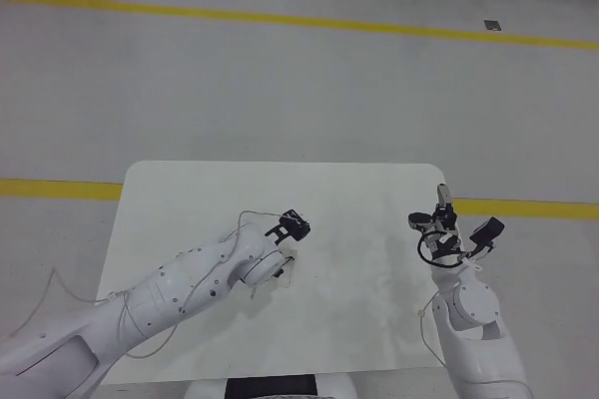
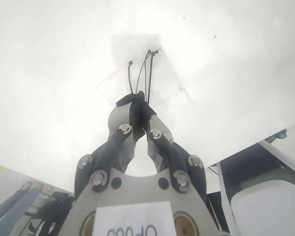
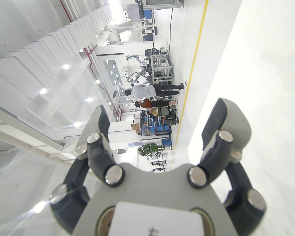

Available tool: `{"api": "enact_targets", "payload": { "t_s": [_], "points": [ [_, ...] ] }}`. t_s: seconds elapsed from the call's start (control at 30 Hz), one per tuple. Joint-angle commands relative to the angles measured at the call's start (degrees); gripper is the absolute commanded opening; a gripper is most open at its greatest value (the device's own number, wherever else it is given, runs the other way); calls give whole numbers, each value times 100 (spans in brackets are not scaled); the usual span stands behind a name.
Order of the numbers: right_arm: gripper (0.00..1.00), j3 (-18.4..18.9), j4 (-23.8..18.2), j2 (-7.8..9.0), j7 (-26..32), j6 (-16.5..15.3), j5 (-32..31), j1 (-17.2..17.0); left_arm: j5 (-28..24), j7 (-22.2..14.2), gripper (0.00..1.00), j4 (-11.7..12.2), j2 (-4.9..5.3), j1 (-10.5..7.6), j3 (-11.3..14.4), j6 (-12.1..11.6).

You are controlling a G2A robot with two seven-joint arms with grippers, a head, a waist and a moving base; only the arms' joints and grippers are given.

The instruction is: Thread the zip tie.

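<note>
Clenched on the tail ends of the zip ties point(image 2: 150, 74) in the clear tray point(image 2: 167, 82) on the worktop point(image 2: 63, 50), the left claw point(image 2: 140, 103) risks lifting several together instead of one, while the right claw point(image 3: 161, 108) hangs released at the worktop's edge.

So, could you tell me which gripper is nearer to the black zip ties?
Left. The left gripper is shut with its tips right at the zip ties in the clear tray; the right gripper is open, off at the right edge of the table.
</note>
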Motion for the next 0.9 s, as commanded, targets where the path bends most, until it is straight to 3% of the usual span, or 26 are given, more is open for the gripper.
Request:
{"api": "enact_targets", "payload": {
  "t_s": [0.0, 0.47, 0.87],
  "points": [
    [100, 0, 0, 0, 0, 0, 0, 0, -21, 35, 0, 104, -33, -22, 35, -18],
    [100, 0, 0, 0, 0, 0, 0, 0, 42, 80, 1, 602, -316, -206, 361, 20],
    [100, 0, 0, 0, 0, 0, 0, 0, 114, 92, 0, 909, -477, -279, 464, 33]
  ]
}}
